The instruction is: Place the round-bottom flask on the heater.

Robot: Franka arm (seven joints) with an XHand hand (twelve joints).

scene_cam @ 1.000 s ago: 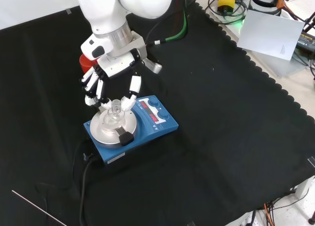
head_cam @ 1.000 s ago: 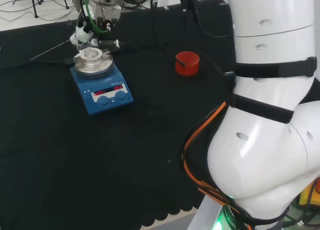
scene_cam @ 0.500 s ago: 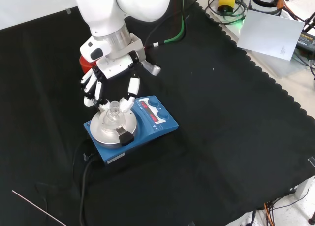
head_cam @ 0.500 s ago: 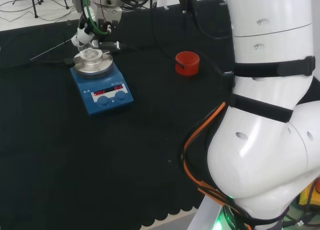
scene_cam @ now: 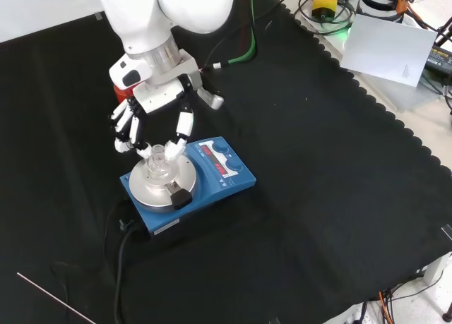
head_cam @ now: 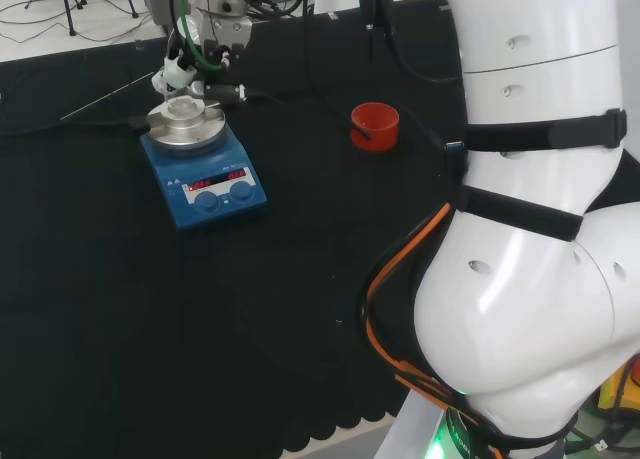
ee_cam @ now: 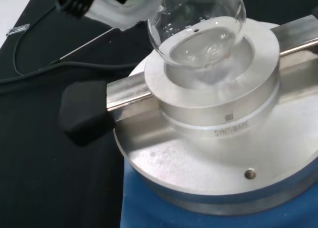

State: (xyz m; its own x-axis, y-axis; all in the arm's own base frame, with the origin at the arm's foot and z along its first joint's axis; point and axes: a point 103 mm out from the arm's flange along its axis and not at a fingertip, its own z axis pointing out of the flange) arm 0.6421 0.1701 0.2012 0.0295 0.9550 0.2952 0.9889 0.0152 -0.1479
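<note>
The clear round-bottom flask (scene_cam: 159, 159) is held just over the bowl of the heater's metal block (scene_cam: 150, 188). The heater (scene_cam: 227, 173) is blue, with red displays and two knobs. My hand (scene_cam: 152, 116) holds the flask by its neck between the fingers. In the wrist view the flask (ee_cam: 198, 24) is above the block's bowl, with a white fingertip (ee_cam: 119, 7) beside it. In the head view the hand (head_cam: 180, 74) is over the heater (head_cam: 205, 169).
A red cup (head_cam: 374, 125) stands on the cloth right of the heater, showing behind the hand (scene_cam: 120, 92) in the front view. A black-capped handle (scene_cam: 180, 196) juts from the block. A cable (scene_cam: 120, 260) and a thin rod (scene_cam: 56, 296) lie nearby.
The hand has sunk a little and drifted left in the front view, its fingers still around the flask's neck. The flask has moved with the hand, down toward the block.
</note>
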